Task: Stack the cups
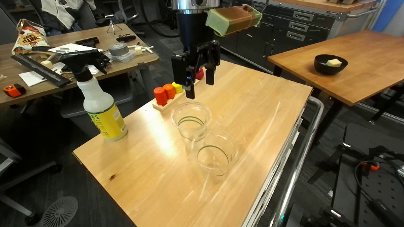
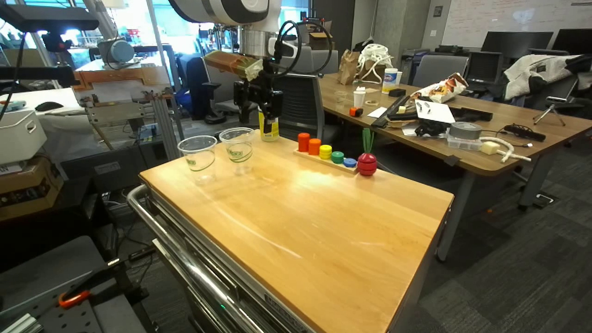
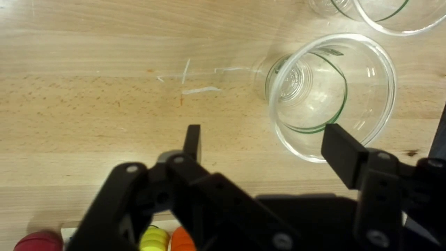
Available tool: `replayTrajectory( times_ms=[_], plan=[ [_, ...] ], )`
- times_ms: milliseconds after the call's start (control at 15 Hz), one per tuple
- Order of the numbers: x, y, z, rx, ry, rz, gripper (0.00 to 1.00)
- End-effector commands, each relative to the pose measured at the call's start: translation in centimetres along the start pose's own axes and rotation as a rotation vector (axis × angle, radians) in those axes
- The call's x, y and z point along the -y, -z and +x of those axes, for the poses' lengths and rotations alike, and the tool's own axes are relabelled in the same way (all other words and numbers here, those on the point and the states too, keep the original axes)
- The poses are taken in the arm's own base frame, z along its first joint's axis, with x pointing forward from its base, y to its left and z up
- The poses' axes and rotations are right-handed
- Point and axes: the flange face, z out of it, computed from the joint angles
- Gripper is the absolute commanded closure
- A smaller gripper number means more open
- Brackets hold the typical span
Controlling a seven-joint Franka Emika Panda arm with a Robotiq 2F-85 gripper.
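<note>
One clear cup (image 1: 215, 154) stands upright just beside another cup (image 1: 191, 121) on the tabletop (image 1: 151, 179), the jaws spread nearby

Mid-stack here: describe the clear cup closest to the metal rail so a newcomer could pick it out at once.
Find the light wooden tabletop, with a metal rail along one side. Towards that rail stands the cup: upright, clear plastic, with a green line. Unlike its lookalike neighbour, it stands farther from the spray bottle and the row of coloured pieces.
</note>
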Motion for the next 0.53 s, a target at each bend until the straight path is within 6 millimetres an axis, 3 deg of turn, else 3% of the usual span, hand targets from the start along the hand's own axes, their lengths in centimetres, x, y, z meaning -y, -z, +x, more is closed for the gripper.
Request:
replayTrajectory(
  times_ms=[0,467],
  plan=[
    [0.6,0.1,0.8,0.003,0.024,-0.030,0.00],
    [1.3,-2.9,2.4,0.099,0.068,-0.046,0.00]
  ],
)
